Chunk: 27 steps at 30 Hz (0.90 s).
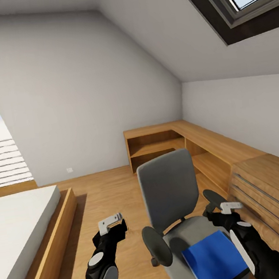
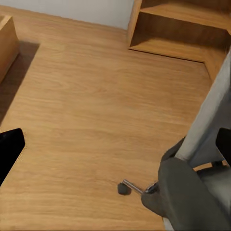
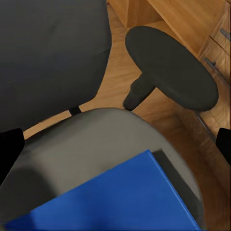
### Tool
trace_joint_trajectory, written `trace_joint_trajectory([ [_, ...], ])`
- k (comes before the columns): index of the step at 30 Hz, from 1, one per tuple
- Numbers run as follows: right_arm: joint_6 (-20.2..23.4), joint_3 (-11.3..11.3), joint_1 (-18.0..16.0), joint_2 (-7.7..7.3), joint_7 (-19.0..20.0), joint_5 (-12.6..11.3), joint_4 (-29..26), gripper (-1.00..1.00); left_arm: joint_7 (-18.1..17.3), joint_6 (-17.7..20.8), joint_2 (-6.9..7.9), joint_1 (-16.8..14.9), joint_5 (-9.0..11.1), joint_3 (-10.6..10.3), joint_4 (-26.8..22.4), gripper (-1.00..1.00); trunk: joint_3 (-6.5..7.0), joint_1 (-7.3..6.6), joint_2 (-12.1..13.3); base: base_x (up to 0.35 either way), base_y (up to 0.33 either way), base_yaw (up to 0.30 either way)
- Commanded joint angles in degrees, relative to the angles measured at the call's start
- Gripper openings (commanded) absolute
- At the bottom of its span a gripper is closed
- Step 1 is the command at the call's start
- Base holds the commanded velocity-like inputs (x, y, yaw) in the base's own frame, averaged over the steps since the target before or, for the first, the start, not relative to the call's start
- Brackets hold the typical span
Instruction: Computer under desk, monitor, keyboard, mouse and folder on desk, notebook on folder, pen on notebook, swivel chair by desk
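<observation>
Chair (image 1: 176,205) fills the lower centre of the head view, grey swivel type, with the blue folder (image 1: 215,260) flat on its seat at lower right; best approach, I think, is to bring the right gripper (image 1: 227,208) down on the folder's free edge, clear of the armrest (image 3: 171,67), and lift it level. Corner shelving (image 1: 156,148) at centre frame has bare compartments where visible. Left gripper (image 1: 111,223) hangs over floor, nothing held; can't tell either claw's spread.
</observation>
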Motion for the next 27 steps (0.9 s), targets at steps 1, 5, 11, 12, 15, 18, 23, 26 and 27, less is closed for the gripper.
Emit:
trace_joint_trajectory([
  [1,-0.64,0.07,-0.04,0.02,-0.17,0.43,0.33,1.00,0.46,0.18,0.05,-0.06,0.35,0.16,-0.21,1.00,-0.07,0.00,-0.05,0.004,0.000,0.001],
  [5,-4.07,0.17,-0.06,0.15,-0.12,2.09,1.34,1.00,0.46,0.17,0.02,-0.06,0.39,1.60,-0.58,1.00,-0.43,0.44,-0.85,0.002,0.000,0.000],
  [11,-5.98,0.26,-0.06,0.28,0.25,2.86,2.09,1.00,0.42,0.39,0.02,-0.08,4.68,7.34,-0.70,1.00,-1.51,1.76,-3.26,0.000,0.000,0.000],
  [12,-6.07,0.26,-0.07,0.28,0.25,2.87,2.10,1.00,0.40,0.42,0.03,-0.07,5.30,7.75,-0.69,1.00,-1.69,1.98,-3.66,0.000,0.000,0.000],
  [15,-6.27,0.25,-0.07,0.28,0.25,2.88,2.11,1.00,0.41,0.46,0.04,-0.07,5.96,8.15,-0.68,1.00,-2.23,2.64,-4.86,0.000,0.000,0.000],
  [18,-6.36,0.19,-0.07,0.28,0.25,2.88,2.14,1.00,0.45,0.48,0.05,-0.05,6.29,8.48,-0.68,1.00,-2.76,3.30,-6.06,0.000,0.000,0.000],
  [23,-6.44,0.18,-0.07,0.29,0.25,2.89,2.20,1.00,0.46,0.49,0.05,-0.07,6.35,10.14,-0.68,1.00,-3.66,4.39,-8.07,0.000,0.000,0.000],
  [26,-6.71,0.13,-0.07,0.29,0.26,2.90,2.03,1.00,0.46,0.49,0.05,-0.06,6.37,10.58,-0.68,1.00,-4.20,5.05,-9.27,0.000,0.000,0.000],
  [27,-6.99,0.10,-0.07,0.27,0.26,2.88,1.97,1.00,0.46,0.49,0.05,-0.07,6.37,10.65,-0.68,1.00,-4.38,5.27,-9.67,0.000,0.000,0.000],
])
